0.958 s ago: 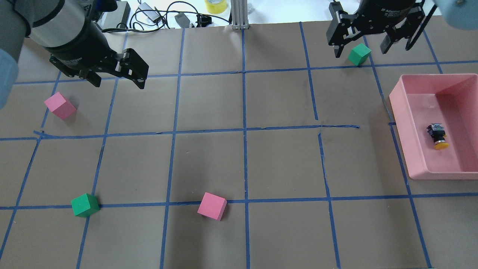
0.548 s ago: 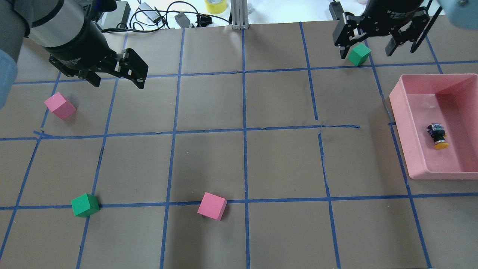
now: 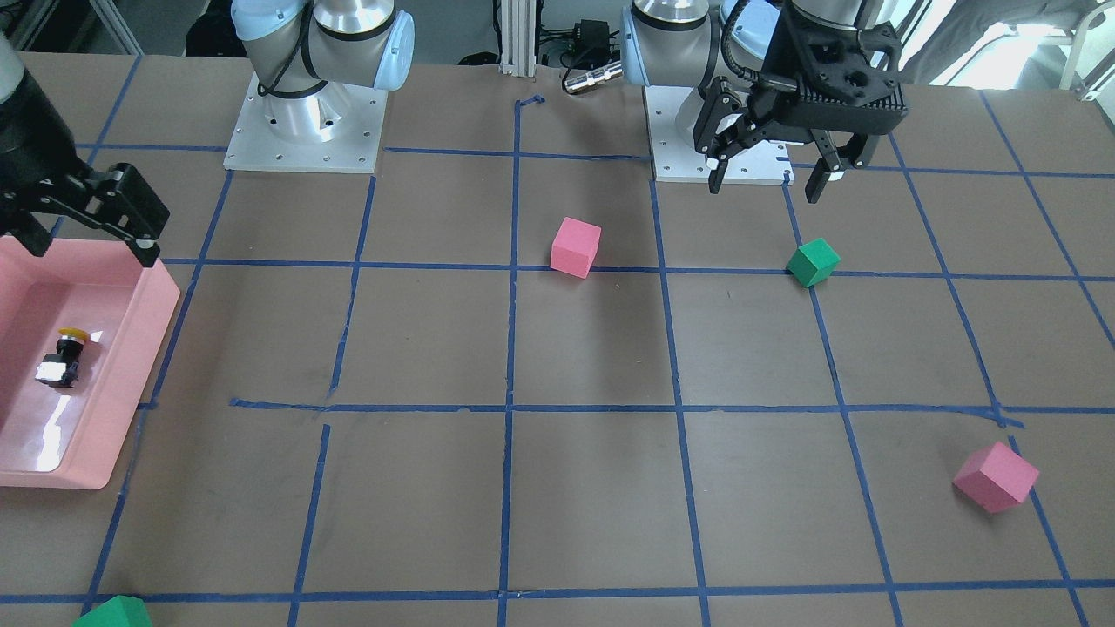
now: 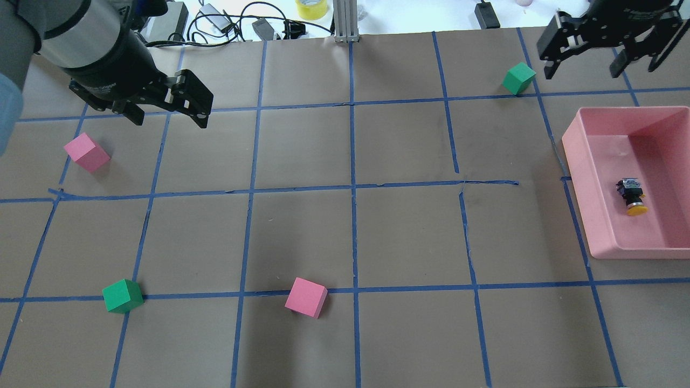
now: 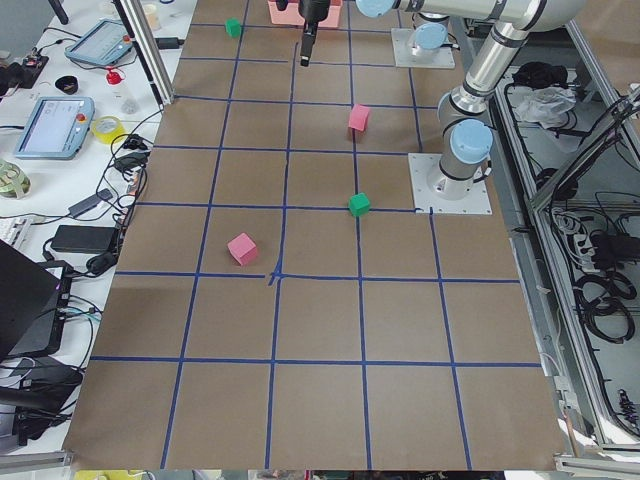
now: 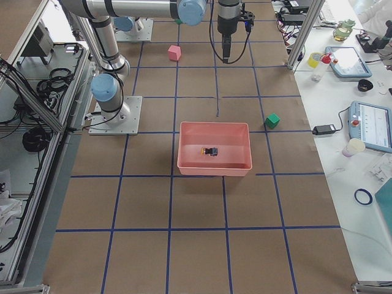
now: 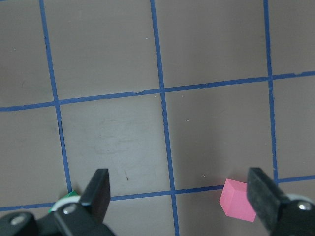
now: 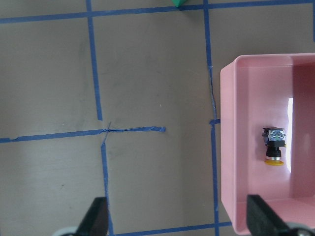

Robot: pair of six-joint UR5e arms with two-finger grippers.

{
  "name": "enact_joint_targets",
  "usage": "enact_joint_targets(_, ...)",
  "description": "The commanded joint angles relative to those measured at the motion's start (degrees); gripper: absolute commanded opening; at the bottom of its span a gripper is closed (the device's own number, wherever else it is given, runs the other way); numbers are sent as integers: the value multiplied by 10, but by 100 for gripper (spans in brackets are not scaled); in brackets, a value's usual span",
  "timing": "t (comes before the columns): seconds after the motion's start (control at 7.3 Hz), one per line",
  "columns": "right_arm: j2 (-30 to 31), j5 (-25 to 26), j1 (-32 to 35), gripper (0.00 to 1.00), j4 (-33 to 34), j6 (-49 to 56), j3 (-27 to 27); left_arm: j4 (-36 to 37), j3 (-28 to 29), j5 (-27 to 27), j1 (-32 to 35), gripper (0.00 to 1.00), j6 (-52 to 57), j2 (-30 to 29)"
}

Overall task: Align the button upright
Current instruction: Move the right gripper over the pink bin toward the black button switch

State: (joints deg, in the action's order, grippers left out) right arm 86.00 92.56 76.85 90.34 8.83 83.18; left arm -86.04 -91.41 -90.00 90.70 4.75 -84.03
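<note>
Right pincer (image 4: 583,70) and left pincer (image 4: 170,119) are hovering wide open, empty.
Button (image 4: 630,197) is lying sideways in pink bin (image 4: 575,172).

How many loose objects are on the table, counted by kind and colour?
Pink cubes: 2
Green cubes: 2
Pink tray: 1
Button: 1
Total: 6

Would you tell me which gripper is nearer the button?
Right. The right gripper hovers near the tray holding the button; the left gripper is far across the table.
</note>
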Motion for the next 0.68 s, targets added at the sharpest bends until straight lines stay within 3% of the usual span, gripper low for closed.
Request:
enact_joint_targets(0.0,-13,-7,-120,100,39,84,41,-1,0,0,0,100,0,1)
enact_joint_targets(0.27,-44,-10,-183,100,136,198,101,-3,0,-1,0,100,1,2)
enact_joint_targets(0.55,-59,-9,-206,100,207,205,155,-4,0,0,0,100,1,2)
